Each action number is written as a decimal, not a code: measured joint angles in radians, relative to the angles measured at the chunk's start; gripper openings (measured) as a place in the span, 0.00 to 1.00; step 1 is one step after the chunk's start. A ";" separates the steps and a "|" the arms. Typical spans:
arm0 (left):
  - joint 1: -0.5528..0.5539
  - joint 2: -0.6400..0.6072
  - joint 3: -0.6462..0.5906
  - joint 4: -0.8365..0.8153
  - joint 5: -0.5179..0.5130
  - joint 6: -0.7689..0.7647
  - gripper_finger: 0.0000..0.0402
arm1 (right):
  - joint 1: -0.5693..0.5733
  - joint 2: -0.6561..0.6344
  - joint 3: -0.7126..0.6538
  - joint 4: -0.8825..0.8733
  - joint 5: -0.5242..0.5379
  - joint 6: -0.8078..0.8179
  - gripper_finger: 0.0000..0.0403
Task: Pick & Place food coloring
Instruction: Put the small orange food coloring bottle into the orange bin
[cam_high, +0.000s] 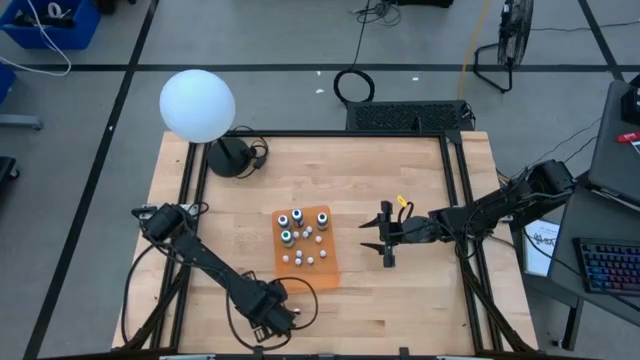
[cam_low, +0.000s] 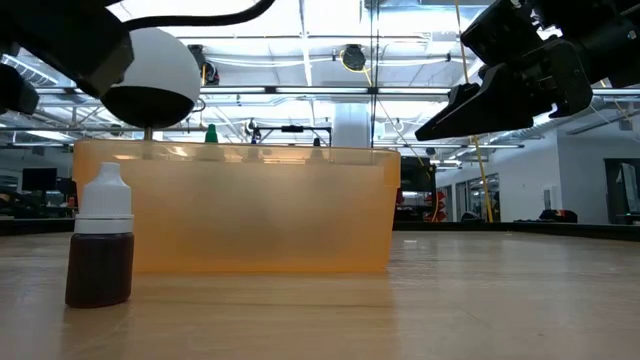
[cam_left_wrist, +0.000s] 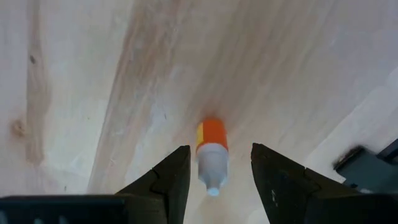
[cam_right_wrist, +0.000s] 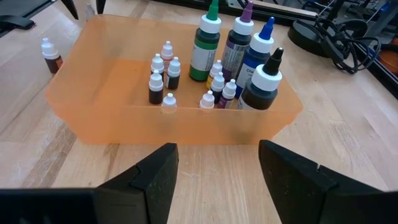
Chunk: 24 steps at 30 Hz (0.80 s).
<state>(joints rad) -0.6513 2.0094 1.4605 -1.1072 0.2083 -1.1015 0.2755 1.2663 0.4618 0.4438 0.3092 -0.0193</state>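
As seen from above, an orange tray (cam_high: 306, 247) sits at the middle of the wooden table (cam_high: 420, 290), holding several food coloring bottles (cam_high: 297, 232). The left gripper (cam_high: 283, 318) is at the near edge, just off the tray's near left corner; the right gripper (cam_high: 386, 238) hovers to the tray's right, fingers spread, holding nothing. A large white globe (cam_high: 197, 105) stands at the far left corner.

Low view: one small bottle (cam_low: 100, 250) with a white cap and dark brown contents stands upright on the table, beside the translucent tray (cam_low: 240, 215). The right gripper (cam_low: 470, 110) hangs above the table, apart from the tray.

Left wrist view: the left gripper (cam_left_wrist: 214, 180) has its fingers (cam_left_wrist: 171, 180) parted on either side of the small bottle (cam_left_wrist: 211, 152), here showing an orange label. Whether they touch it cannot be told.

Right wrist view: the right gripper (cam_right_wrist: 214, 177) faces the tray (cam_right_wrist: 93, 121) with fingers wide apart. Inside stand four taller bottles (cam_right_wrist: 236, 50) and a cluster of tiny ones (cam_right_wrist: 163, 78). The lone small bottle (cam_right_wrist: 51, 56) stands outside the tray on the table.
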 joint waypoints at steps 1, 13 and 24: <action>0.000 0.000 0.000 0.000 0.001 0.000 0.43 | 0.000 0.000 0.000 0.000 0.000 0.000 0.53; 0.000 0.000 0.000 -0.002 0.013 -0.018 0.43 | 0.000 0.000 0.000 0.000 0.000 0.000 0.53; -0.001 0.000 -0.051 0.006 0.061 -0.039 0.43 | 0.000 0.000 0.000 0.000 0.000 0.000 0.53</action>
<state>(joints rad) -0.6521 2.0094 1.4090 -1.1013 0.2695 -1.1404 0.2755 1.2663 0.4618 0.4438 0.3092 -0.0194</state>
